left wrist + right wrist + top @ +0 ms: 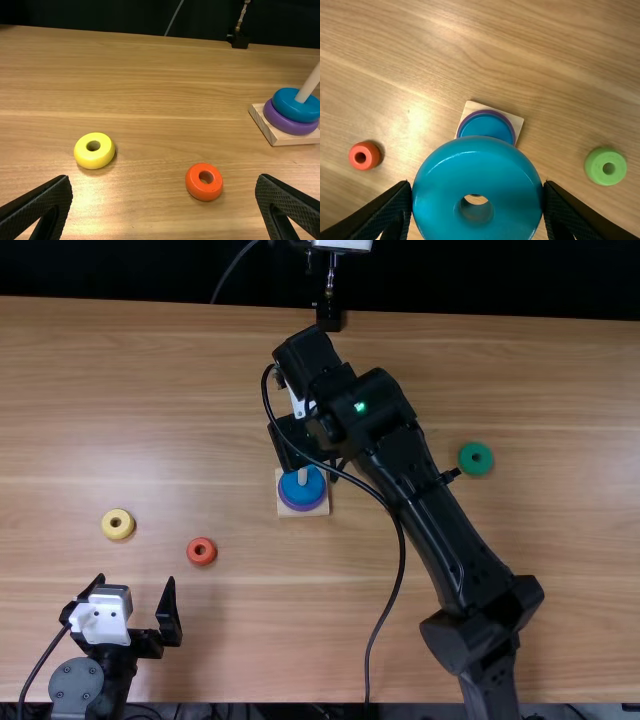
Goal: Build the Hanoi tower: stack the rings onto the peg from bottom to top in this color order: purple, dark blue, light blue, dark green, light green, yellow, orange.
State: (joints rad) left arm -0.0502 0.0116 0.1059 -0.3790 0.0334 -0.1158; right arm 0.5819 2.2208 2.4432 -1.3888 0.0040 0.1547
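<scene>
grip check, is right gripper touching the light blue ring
Touching: the right wrist view shows the right gripper clamping the light blue ring between its fingers.

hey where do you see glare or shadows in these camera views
Left wrist view: glare on the table near the yellow ring. Right wrist view: another glare patch, shadow beside the orange ring, shiny arc on the held light blue ring. Top view: near-black backdrop.

- left arm (125, 665): black, with a white cover plate (102, 618), a grey round disc (76, 684) dotted with small screws, and a thin black cable (44, 658)
- right arm (425, 505): black, chunky angular joints, a small green light (360, 407), a long looping black cable (401, 550)
- left gripper (136, 579): black, pointed fingers (42, 202) with finely textured faces
- right gripper (292, 446): black, ridged fingers (382, 212)
</scene>
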